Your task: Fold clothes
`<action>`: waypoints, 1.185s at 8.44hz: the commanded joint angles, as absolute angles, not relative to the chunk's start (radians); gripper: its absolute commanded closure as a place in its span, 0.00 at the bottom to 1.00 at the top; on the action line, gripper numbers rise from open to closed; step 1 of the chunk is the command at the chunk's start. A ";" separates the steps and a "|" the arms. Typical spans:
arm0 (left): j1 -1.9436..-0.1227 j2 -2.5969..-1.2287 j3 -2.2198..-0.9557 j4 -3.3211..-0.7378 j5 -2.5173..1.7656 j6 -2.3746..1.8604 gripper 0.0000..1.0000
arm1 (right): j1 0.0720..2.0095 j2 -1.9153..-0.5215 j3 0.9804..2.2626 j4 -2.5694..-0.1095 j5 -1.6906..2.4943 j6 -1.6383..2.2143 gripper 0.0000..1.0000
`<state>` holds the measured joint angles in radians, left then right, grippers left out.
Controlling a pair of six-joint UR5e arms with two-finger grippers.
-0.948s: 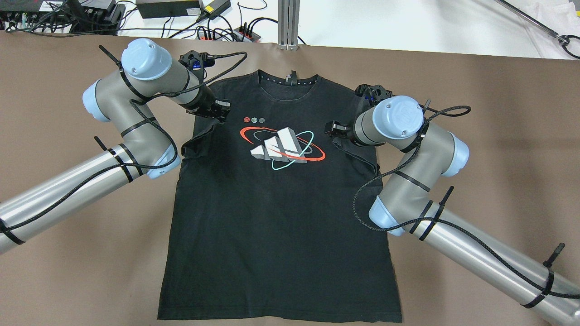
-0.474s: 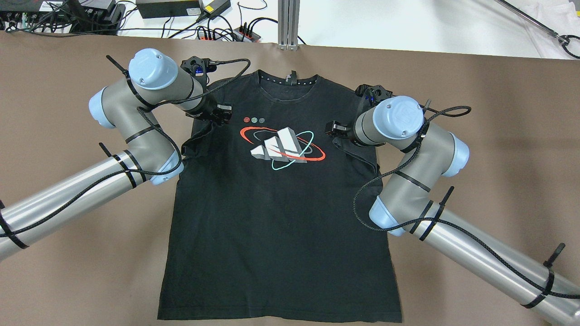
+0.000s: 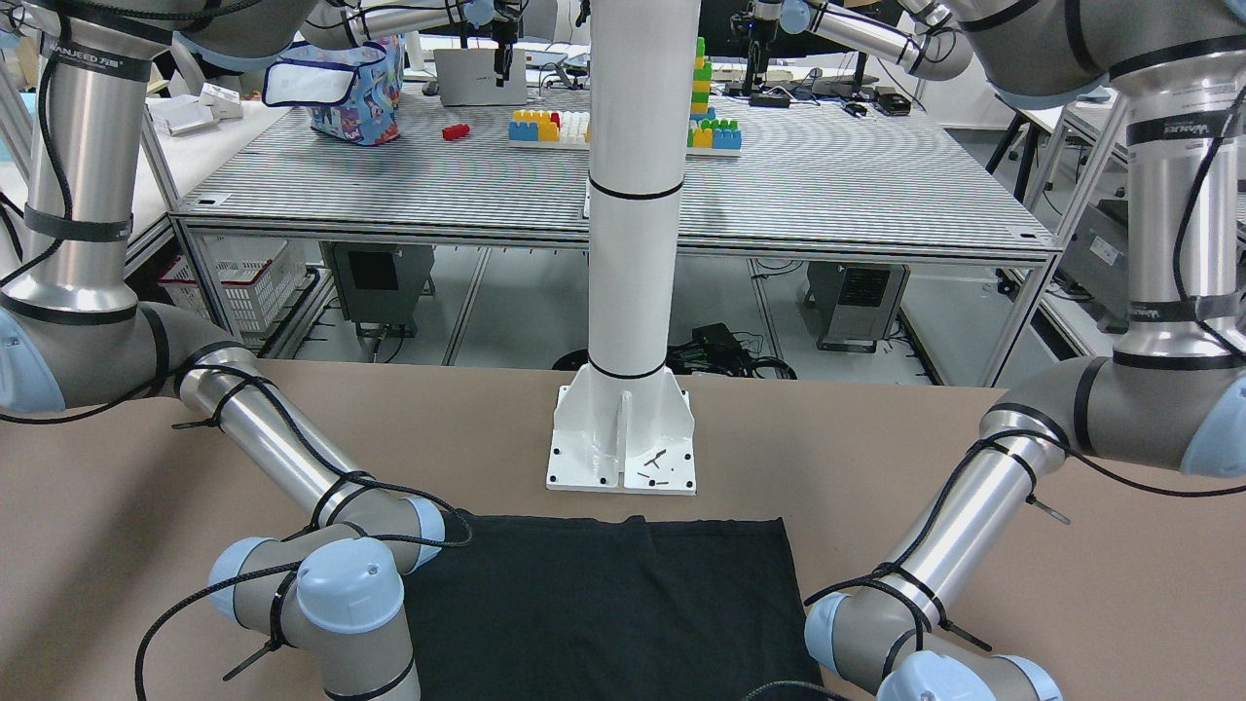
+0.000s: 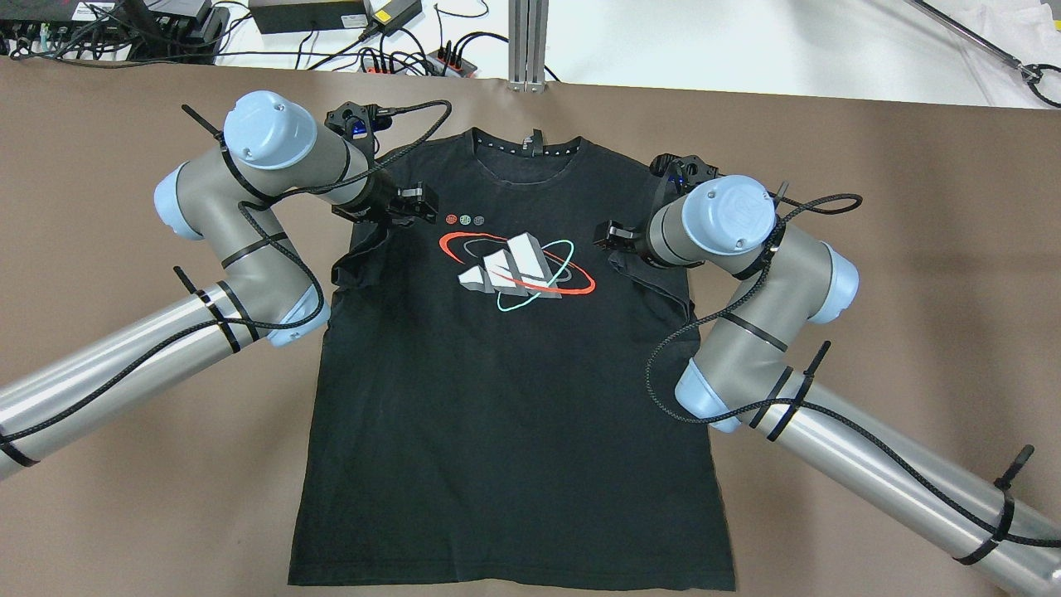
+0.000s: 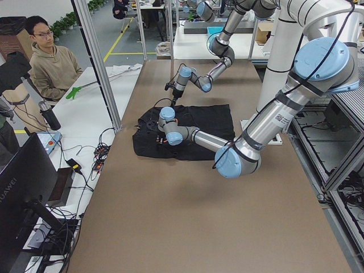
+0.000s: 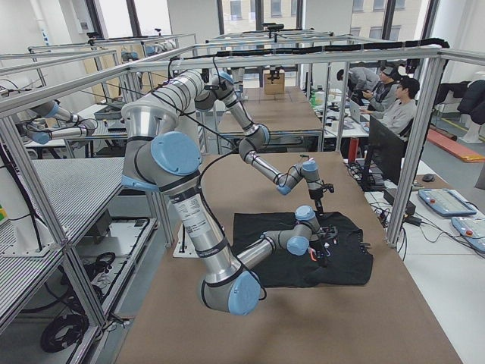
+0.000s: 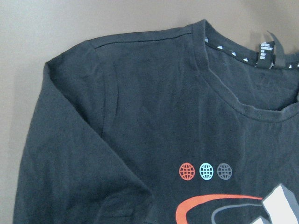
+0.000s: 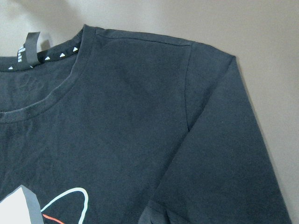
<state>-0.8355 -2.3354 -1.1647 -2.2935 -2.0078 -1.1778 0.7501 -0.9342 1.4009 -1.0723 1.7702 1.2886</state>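
Observation:
The clothes are one black T-shirt with a white, red and teal chest print, lying flat and face up on the brown table, collar at the far side. Both sleeves, left and right, lie tucked in over the body. My left gripper hovers over the shirt's left shoulder. My right gripper hovers over the right chest. Both are dark against the shirt, so I cannot tell how their jaws stand. The wrist views show the shoulders lying flat, with no fingers in view.
A white pillar base stands at the table's near edge, just behind the shirt's hem. Cables and power strips and an aluminium post lie past the far edge. A seated person is beyond the table.
My left gripper is over the left shoulder; I cannot tell whether its jaws have moved. The right arm and the shirt have not moved.

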 commanded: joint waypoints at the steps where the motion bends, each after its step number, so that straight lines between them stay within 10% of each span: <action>1: -0.819 -2.278 -1.209 -2.295 -2.003 -1.189 0.22 | 0.750 -0.936 1.402 -1.072 1.770 1.292 0.05; 7: -0.787 -2.188 -1.462 -2.183 -1.988 -1.209 0.23 | 0.739 -0.956 1.399 -1.043 1.770 1.292 0.05; 10: -0.817 -2.200 -1.367 -2.189 -1.977 -1.088 0.23 | 0.729 -0.957 1.401 -1.043 1.769 1.295 0.05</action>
